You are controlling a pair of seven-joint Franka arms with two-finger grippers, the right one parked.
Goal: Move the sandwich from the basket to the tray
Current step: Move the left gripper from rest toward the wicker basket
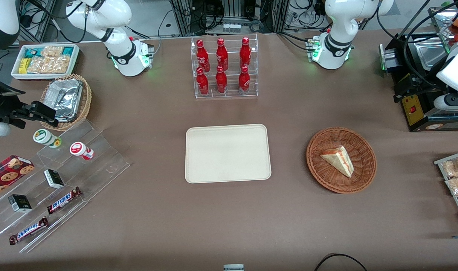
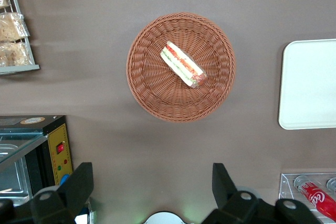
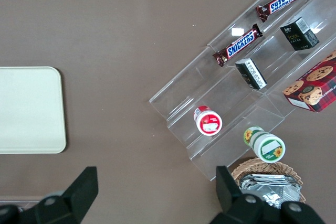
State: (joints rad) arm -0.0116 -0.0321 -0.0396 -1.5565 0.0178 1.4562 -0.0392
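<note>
One sandwich (image 1: 339, 159) is lying on its side in the reddish-brown wicker basket (image 1: 323, 167), and you are looking at it from directly above through the wrist camera, where its red and green filling layers (image 2: 182, 65) are facing up at you. Your gripper (image 2: 152, 184) is hanging high over the bare brown table (image 1: 229, 222), clear of the basket's rim and toward the bottle rack's side of it, with its two dark fingers (image 2: 79, 184) standing wide apart and gripping nothing. Beside the basket, toward the parked arm's end of the table, the cream tray (image 1: 199, 173) is sitting flat with nothing on it, and a strip of tablecloth is separating the two. Six red bottles (image 1: 221, 66) are standing in a clear rack farther from the front camera than the tray. Near the basket, toward your working arm's end, bagged snacks (image 1: 455, 177) are resting on a wire shelf.
</note>
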